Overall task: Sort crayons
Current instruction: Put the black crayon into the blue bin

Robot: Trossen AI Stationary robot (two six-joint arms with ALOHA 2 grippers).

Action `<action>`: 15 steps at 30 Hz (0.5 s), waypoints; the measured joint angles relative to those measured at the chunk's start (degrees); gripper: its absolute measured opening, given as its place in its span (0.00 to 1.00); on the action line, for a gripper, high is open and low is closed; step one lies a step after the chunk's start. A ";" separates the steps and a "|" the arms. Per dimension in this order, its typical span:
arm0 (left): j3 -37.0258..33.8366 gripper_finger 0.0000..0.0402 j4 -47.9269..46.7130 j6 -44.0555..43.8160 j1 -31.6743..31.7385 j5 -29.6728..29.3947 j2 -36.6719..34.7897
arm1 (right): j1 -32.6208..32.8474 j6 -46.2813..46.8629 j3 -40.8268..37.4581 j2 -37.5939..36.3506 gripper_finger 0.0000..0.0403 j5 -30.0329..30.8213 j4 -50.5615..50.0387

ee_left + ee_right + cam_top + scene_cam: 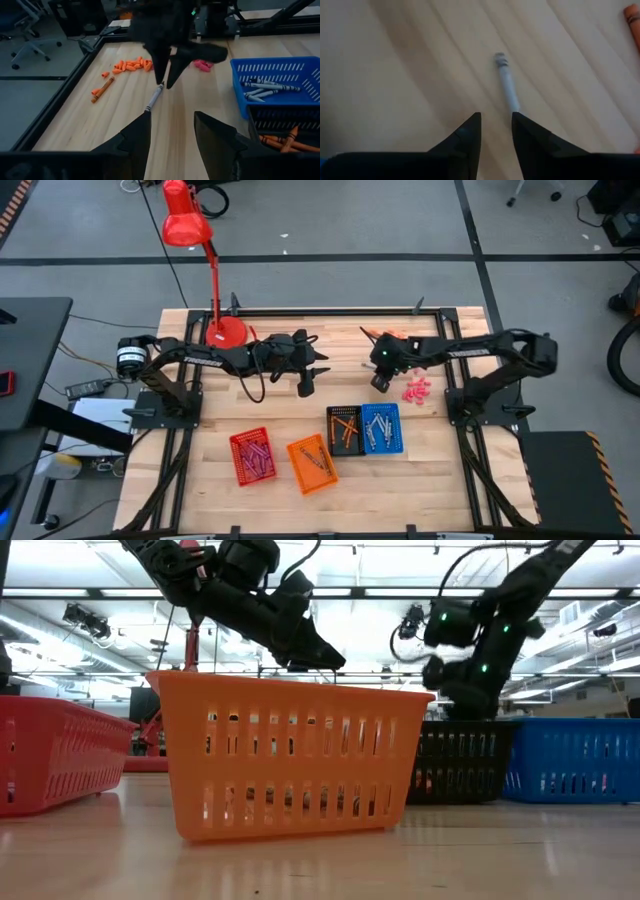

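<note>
Above a grey crayon (pixel 507 82) (lying flat), right hand (pixel 496 125) hovers open.

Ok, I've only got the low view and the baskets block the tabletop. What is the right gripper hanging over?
Observer: The right gripper hangs over a single grey crayon that lies flat on the bare wood. Its jaws are open and not gripping it.
Operator: Which basket takes the grey ones?
Observer: The blue basket holds grey crayons. The black basket next to it holds orange crayons.
Operator: And the left gripper?
Observer: The left gripper is open and empty, near the middle of the table, pointing towards that same crayon.
</note>
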 joint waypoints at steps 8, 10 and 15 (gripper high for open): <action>0.00 0.40 -0.26 0.26 0.02 0.00 0.00 | -4.56 -5.35 0.00 6.95 0.33 -0.12 4.03; 0.00 0.40 -0.27 0.28 0.02 0.00 0.00 | -4.84 -6.76 0.00 8.00 0.35 -0.30 4.63; 0.00 0.40 -0.33 0.33 0.13 0.00 0.00 | -4.83 -7.10 0.20 9.62 0.35 -1.25 4.87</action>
